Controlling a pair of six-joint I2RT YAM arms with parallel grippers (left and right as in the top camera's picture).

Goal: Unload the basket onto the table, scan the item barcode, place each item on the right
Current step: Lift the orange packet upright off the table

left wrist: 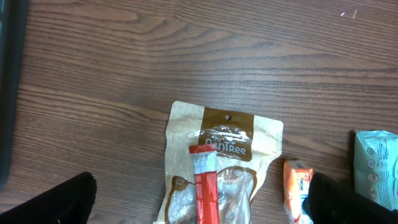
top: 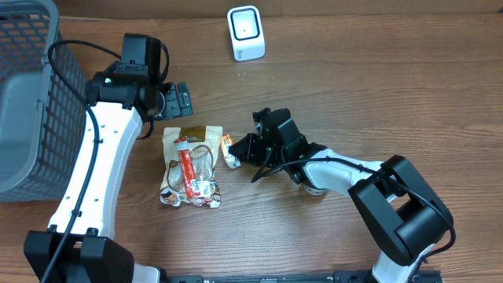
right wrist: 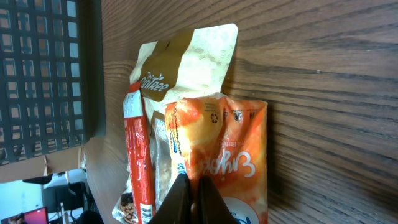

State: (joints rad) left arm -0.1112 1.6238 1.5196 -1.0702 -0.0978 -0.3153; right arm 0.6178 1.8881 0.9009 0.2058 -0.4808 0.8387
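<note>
An orange snack packet (right wrist: 227, 146) stands next to a tan pouch (top: 192, 145) in the middle of the table. My right gripper (right wrist: 193, 190) is shut, pinching the packet's near edge; from overhead this gripper (top: 242, 151) sits at the packet's (top: 228, 148) right side. A red stick pack (top: 187, 167) lies on the pouch. The white scanner (top: 246, 33) stands at the table's far edge. My left gripper (top: 181, 99) hangs open above the pouch's top end, touching nothing. In the left wrist view its dark fingers (left wrist: 59, 202) straddle the pouch (left wrist: 227, 134) and the orange packet (left wrist: 296, 186).
A grey wire basket (top: 31, 94) fills the left edge, and its mesh (right wrist: 40, 81) shows beyond the pouch (right wrist: 186, 53). A pale printed wrapper (left wrist: 376, 165) shows at the right edge of the left wrist view. Small snack pieces show within the pouch's lower end.
</note>
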